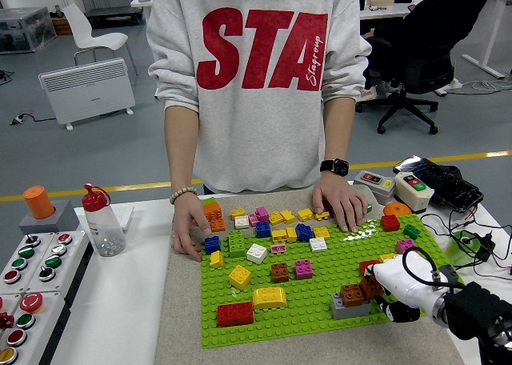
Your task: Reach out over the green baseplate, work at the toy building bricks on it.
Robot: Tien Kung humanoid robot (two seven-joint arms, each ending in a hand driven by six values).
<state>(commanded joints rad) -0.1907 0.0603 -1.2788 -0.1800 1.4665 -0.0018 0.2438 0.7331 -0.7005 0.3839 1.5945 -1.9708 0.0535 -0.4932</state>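
The green baseplate (312,313) lies on a beige mat and carries several loose bricks in many colours. At its near right, two brown bricks (352,294) sit on a grey brick (346,306). My right hand (394,294), white on a black arm, comes in from the lower right with its fingers curled against the right brown brick (372,287). A red brick (368,266) lies just behind the hand. A person stands at the far side with one hand (188,229) on the plate's left edge and the other hand (342,205) on its far edge. My left arm is out of view.
A red brick (235,314) and a yellow brick (270,298) lie at the near left of the plate. A button panel (32,273) and a red-capped bottle (102,221) stand at left. Button boxes (412,190) and cables (472,241) lie at right.
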